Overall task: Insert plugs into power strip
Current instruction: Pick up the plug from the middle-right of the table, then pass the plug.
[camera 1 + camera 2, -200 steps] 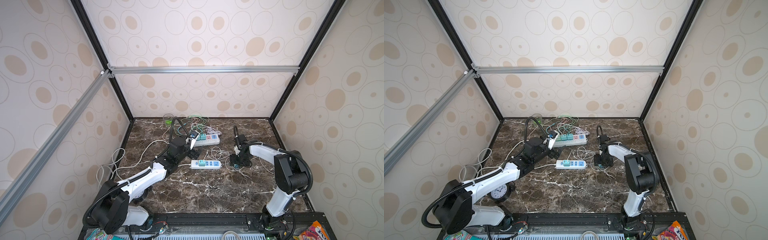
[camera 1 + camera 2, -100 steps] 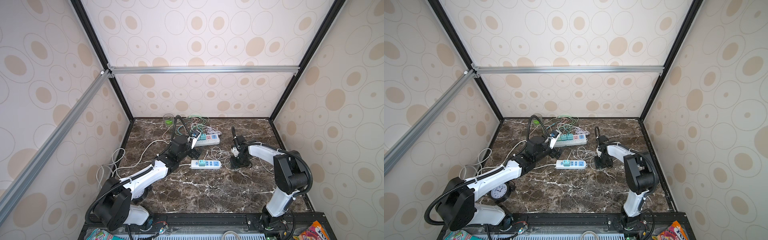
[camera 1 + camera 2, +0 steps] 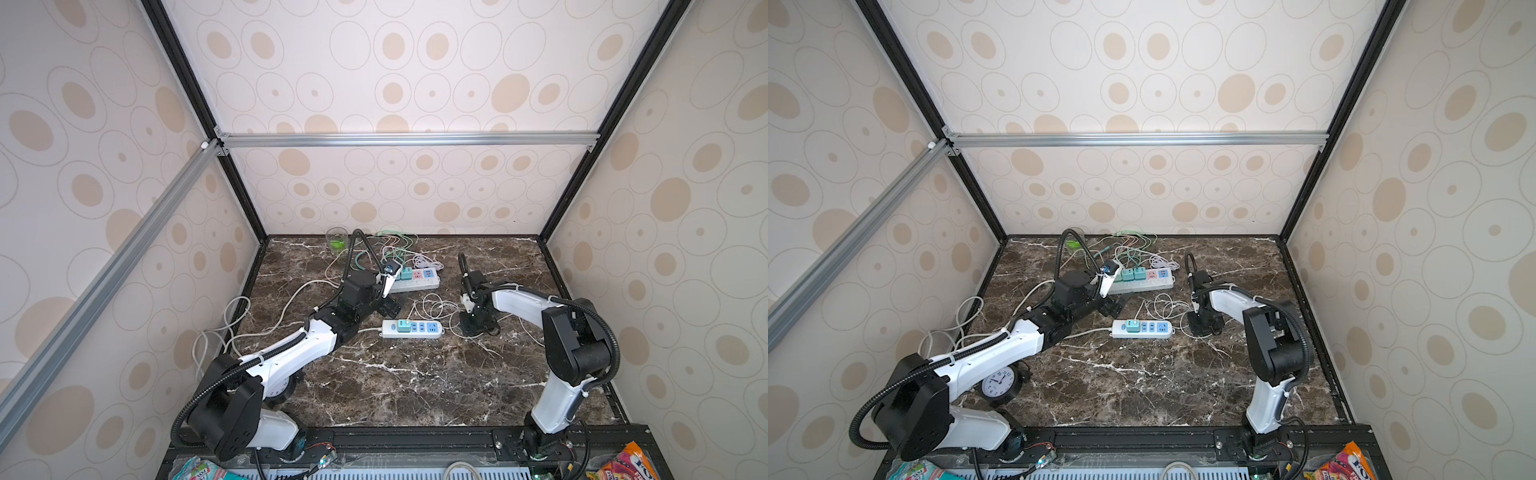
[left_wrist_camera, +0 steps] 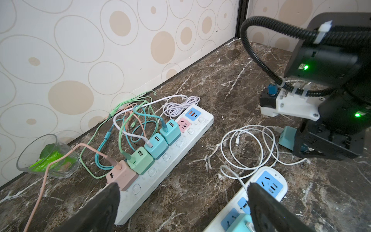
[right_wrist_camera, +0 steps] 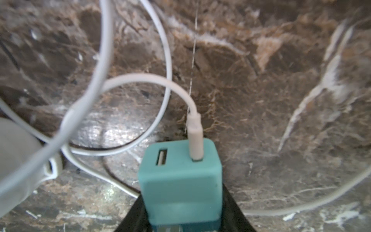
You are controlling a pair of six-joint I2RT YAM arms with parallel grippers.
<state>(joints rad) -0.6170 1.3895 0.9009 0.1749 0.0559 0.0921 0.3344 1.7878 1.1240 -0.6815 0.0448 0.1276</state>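
My right gripper (image 5: 181, 200) is shut on a teal plug (image 5: 180, 176), one black finger against each side; its white cable (image 5: 140, 78) loops over the marble. Both top views show that gripper (image 3: 473, 326) low on the table, just right of the near power strip (image 3: 428, 328), which holds one teal plug (image 3: 402, 325). My left gripper (image 4: 182, 188) is open and holds nothing, hovering between the near strip (image 4: 269, 182) and the far power strip (image 4: 166, 160). The far strip carries a pink plug (image 4: 122, 174), a mint green one (image 4: 140, 160) and two teal ones (image 4: 155, 145).
A glass cup (image 4: 48, 158) with green leaves stands at the back wall, left of tangled pastel cables (image 4: 128, 120). White cable coils (image 4: 247, 148) lie between the strips. A small clock (image 3: 996, 384) sits by the left arm's base. Snack packets (image 3: 623, 465) lie beyond the front rail.
The right gripper's fingers have drawn in around the teal plug and the arm has edged slightly left. The left gripper stays open and barely moves.
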